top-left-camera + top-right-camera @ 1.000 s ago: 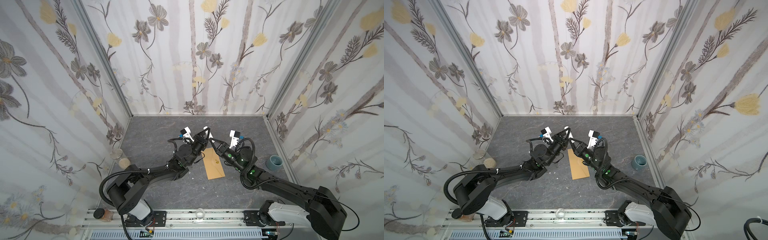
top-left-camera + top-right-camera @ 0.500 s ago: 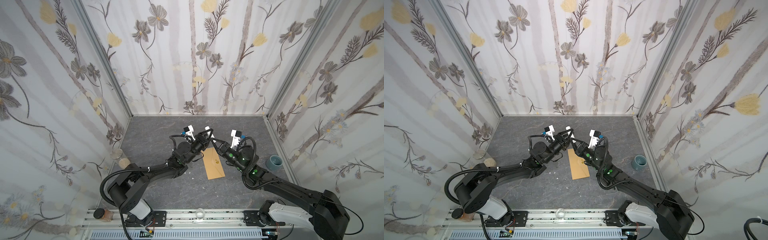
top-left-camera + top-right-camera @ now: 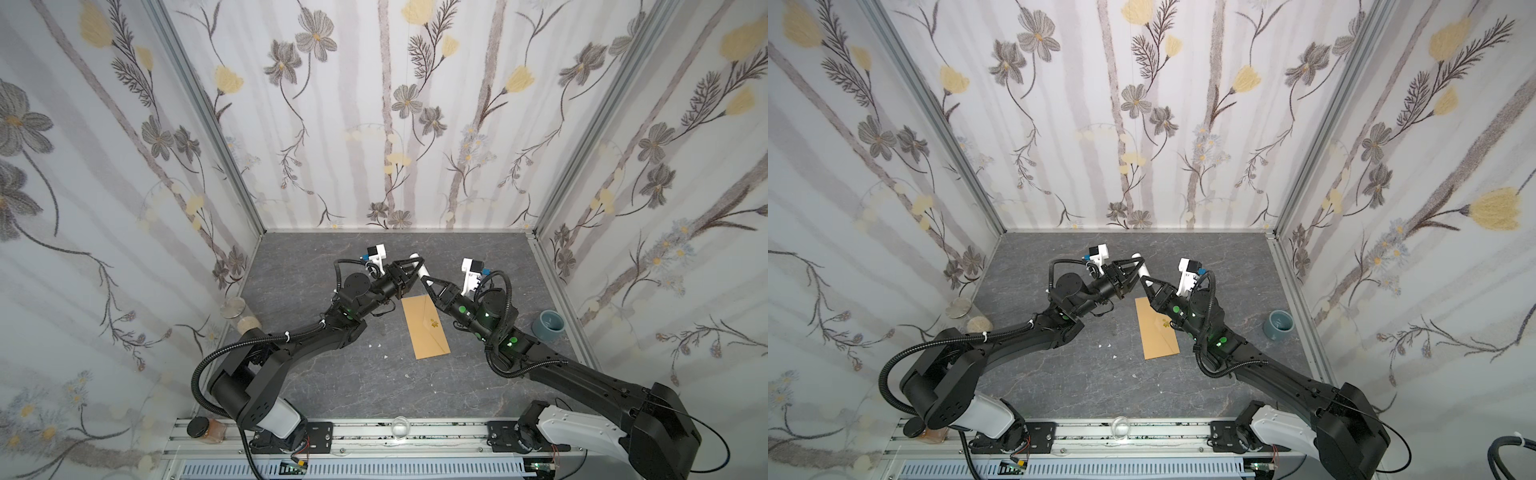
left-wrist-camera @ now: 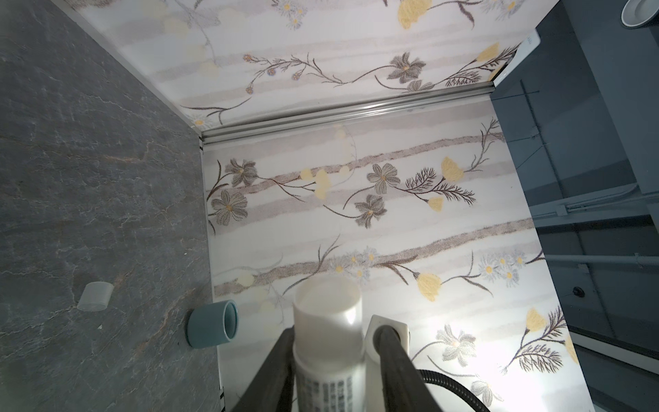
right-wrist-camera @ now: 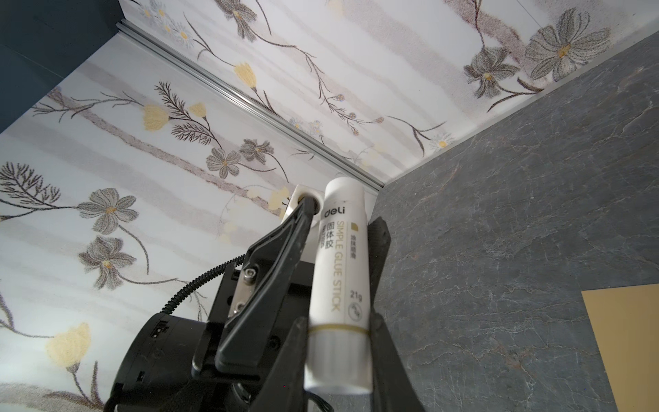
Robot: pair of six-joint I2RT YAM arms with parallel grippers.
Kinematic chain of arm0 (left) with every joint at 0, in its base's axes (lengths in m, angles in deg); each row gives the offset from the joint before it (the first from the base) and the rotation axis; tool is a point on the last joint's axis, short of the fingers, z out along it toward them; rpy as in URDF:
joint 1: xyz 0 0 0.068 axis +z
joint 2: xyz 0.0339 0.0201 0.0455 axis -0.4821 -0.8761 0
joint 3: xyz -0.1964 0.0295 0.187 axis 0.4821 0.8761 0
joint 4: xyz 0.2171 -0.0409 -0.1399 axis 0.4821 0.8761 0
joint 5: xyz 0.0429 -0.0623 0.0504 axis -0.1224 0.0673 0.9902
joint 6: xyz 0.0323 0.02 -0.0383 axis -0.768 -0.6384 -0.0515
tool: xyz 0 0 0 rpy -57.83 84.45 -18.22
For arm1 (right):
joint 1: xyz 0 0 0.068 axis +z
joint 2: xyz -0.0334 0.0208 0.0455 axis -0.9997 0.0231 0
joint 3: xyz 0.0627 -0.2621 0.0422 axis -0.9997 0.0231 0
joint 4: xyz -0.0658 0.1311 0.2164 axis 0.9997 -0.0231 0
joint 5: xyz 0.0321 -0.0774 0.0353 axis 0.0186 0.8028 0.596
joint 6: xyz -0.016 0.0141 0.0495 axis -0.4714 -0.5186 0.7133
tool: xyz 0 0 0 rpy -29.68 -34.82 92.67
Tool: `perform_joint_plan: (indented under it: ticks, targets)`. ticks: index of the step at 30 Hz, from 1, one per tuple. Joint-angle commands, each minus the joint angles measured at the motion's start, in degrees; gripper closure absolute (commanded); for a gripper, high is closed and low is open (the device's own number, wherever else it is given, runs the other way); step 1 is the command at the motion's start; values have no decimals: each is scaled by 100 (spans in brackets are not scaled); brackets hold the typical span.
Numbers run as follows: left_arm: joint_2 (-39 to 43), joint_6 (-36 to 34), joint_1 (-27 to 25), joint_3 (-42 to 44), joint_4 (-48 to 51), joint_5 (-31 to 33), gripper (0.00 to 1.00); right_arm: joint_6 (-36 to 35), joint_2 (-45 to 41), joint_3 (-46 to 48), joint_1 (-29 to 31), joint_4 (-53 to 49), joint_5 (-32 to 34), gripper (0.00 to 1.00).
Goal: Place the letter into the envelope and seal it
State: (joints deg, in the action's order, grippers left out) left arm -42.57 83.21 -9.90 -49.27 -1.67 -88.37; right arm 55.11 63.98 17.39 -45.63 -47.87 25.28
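The right gripper (image 5: pixel 338 342) is clamped on the lower end of the white glue stick (image 5: pixel 338 264), which stands up between its fingers. The left gripper (image 4: pixel 335 335) reaches in from the other side, its fingers flanking the upper part of the same stick. They sit very close to it, but I cannot tell whether they pinch it or only stand beside it.

The envelope (image 3: pixel 426 332) lies flat on the worktop (image 3: pixel 332 386), below the two grippers and stretching back from their tips towards the arm bases. Its pointed flap looks folded down and its gold sticker (image 3: pixel 434 322) faces up. The letter shows in no view; I judge it is already inside the envelope.

Risks, as I see them:
- The right gripper holds the stick only near one end. A nudge from the left fingers could tilt it or pull it loose, dropping it onto the envelope.
- The four fingers crowd together, so a small misjudged move could knock them against each other.
- If the glue end is exposed, a slip could smear glue on the envelope's face instead of under the flap.
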Motion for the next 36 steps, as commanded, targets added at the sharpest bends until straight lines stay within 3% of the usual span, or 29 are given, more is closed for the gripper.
perform_joint_plan:
  ticks: [1,36]
  targets:
    - [53,12,31,-44,93,-600,61,-89,-13,-75,-7,-29,-75,89]
    - [98,-166,79,62,432,-939,68,-71,57,-77,-12,-3,-208,93]
